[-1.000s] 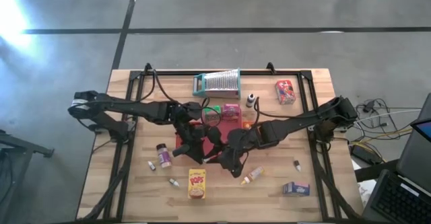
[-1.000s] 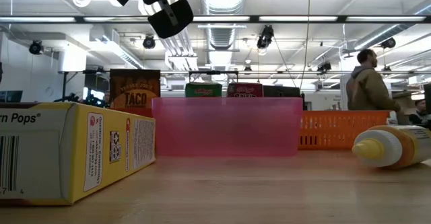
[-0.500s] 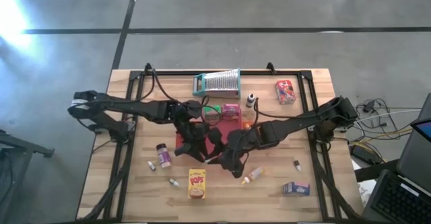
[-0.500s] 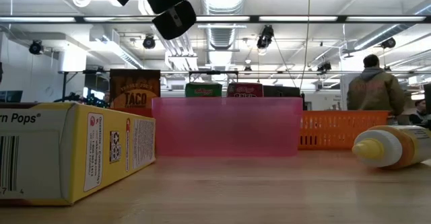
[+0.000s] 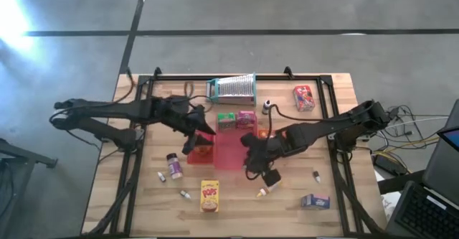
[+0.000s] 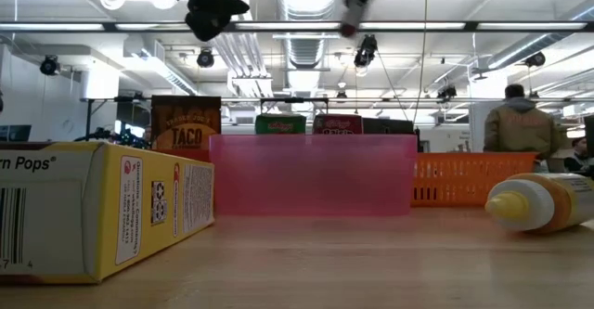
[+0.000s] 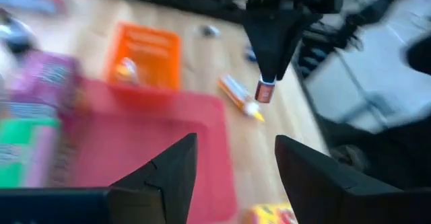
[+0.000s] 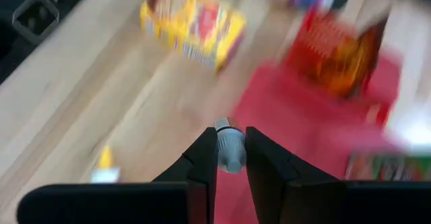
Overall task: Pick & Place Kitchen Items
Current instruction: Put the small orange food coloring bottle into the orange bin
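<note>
Right pincer [image 8: 231, 158]: was closed on a small bottle [image 8: 230, 140] with a pale body and a dark cap, held above the counter [image 5: 147, 196] near the front edge of the red tray [image 5: 228, 156].
Left pincer [image 7: 232, 160]: was seen with its fingers apart and nothing between them, raised over the left end of the red tray.
Brown packet [image 5: 203, 148]: was stood in a smaller red basket just left of the red tray; the word TACO was read on it in the low view.
Green box [image 5: 227, 121] and pink box [image 5: 246, 120]: were placed side by side at the far edge of the red tray.
Yellow box [image 5: 209, 195]: was laid on the counter in front of the red tray.
Squeeze bottle [image 5: 266, 189]: was laid on its side on the counter, just beside the right pincer.
Spice jar [image 5: 173, 166]: was found on the counter left of the red tray.
Orange tray [image 6: 461, 179]: was set just right of the red tray.
Person [image 6: 519, 128]: was seen in the room beyond the counter, back turned.
</note>
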Motion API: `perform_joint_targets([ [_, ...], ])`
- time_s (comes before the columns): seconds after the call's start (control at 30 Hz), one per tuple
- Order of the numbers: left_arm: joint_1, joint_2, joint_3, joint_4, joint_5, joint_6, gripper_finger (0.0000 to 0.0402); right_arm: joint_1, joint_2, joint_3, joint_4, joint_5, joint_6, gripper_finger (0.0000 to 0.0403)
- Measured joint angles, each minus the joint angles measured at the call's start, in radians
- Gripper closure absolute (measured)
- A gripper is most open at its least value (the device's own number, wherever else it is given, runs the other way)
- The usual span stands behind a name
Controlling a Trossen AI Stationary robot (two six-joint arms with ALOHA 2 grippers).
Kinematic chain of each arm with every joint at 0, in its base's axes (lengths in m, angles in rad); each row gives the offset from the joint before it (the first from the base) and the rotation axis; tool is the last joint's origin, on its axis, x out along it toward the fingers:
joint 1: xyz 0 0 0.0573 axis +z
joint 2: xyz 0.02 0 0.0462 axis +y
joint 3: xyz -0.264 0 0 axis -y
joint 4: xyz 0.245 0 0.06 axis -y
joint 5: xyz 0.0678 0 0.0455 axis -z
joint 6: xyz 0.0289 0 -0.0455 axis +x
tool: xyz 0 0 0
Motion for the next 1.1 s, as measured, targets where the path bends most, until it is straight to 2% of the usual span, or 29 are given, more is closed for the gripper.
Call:
perform_joint_targets([
  [0.1, -0.022, -0.065, -0.107, 0.166, -0.116, -0.007, 0.0197, 0.000, -0.046, -0.042, -0.070, 0.014, 0.077, 0.0350],
  [0.2, -0.032, -0.109, -0.228, 0.369, -0.175, -0.024, 0.0197, -0.001, -0.115, -0.102, -0.117, 0.071, 0.155, 0.0349],
  [0.37, -0.031, -0.129, -0.408, 0.728, -0.191, -0.032, 0.0197, -0.022, -0.249, -0.219, -0.127, 0.137, 0.285, 0.0349],
  [0.47, -0.031, -0.128, -0.476, 0.868, -0.191, -0.030, 0.0197, -0.047, -0.321, -0.284, -0.123, 0.160, 0.360, 0.0349],
  [0.6, -0.031, -0.130, -0.514, 0.935, -0.191, -0.022, 0.0197, -0.094, -0.383, -0.374, -0.121, 0.163, 0.445, 0.0349],
  [0.8, -0.031, -0.125, -0.515, 0.935, -0.191, -0.010, 0.0197, -0.148, -0.394, -0.482, -0.125, 0.158, 0.492, 0.0349],
  [1.1, -0.032, -0.124, -0.515, 0.940, -0.191, 0.023, 0.0197, -0.174, -0.389, -0.517, -0.117, 0.155, 0.499, 0.0348],
])
